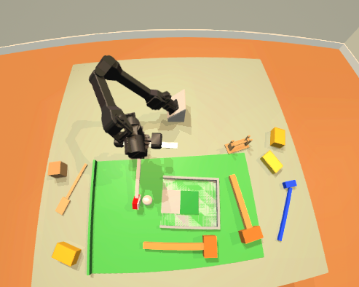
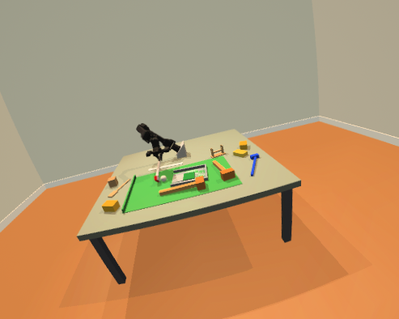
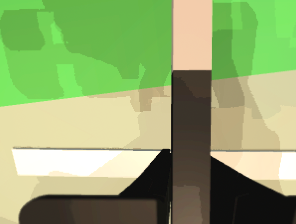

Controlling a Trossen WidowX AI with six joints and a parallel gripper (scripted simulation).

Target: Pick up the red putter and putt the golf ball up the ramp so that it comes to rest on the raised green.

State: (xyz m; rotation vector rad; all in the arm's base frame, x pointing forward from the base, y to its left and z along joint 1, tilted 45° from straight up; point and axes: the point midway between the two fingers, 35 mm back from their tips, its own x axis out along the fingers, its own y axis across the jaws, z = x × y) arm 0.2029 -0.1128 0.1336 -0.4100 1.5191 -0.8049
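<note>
My gripper is shut on the putter's pale shaft, at the mat's back edge. The shaft slopes down to the red putter head, which is at the mat. The white golf ball is on the mat just right of the head, very close; whether they touch I cannot tell. The pale ramp is further right, level with the ball, and leads to the dark green raised square. In the wrist view the head and ball are out of sight.
A grey border surrounds ramp and green on three sides. Orange mallets lie in front and right. A white strip lies behind the mat. A dark green rail edges the left. A small wooden rack stands back right.
</note>
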